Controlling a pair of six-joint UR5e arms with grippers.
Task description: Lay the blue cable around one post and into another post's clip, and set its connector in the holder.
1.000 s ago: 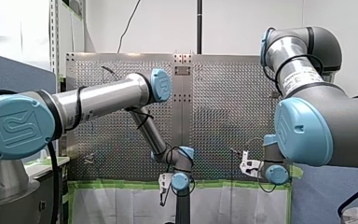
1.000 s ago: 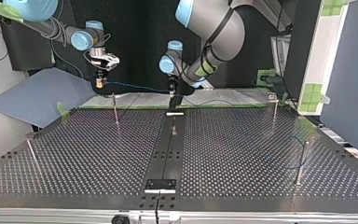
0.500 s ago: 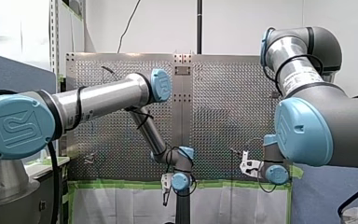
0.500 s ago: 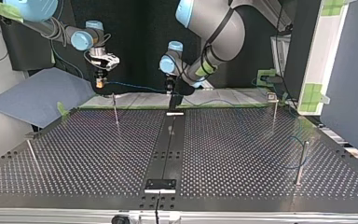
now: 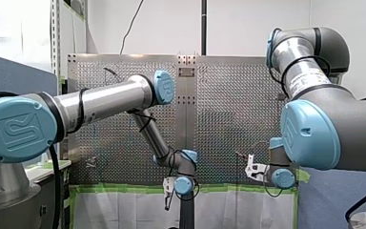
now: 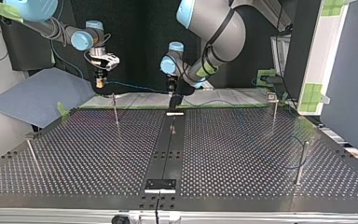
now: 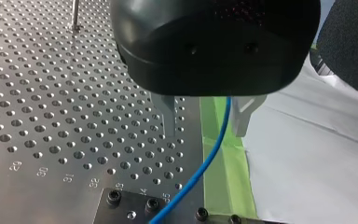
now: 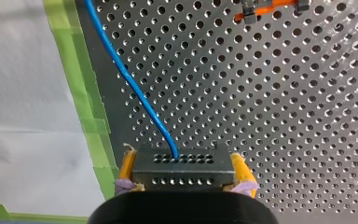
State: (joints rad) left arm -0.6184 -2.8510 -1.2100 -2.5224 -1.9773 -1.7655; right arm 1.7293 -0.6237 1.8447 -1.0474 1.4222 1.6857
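my right gripper (image 8: 182,161) pinches the connector (image 8: 182,171) to carry that end; my left gripper (image 7: 206,119), spread apart, straddles the blue cable (image 7: 211,156), i think to guide slack.

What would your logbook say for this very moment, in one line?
right gripper: shut on connector | left gripper: open, blue cable running through it | connector: held aloft, not yet set down

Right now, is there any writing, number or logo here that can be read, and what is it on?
"29", "30", "31", "32": engraved along the table edge, left wrist view; the numbers beside them are too blurred to read.
"UR" logo: on the blue cap of my left arm, front view.
White label on my right arm: too small to read.
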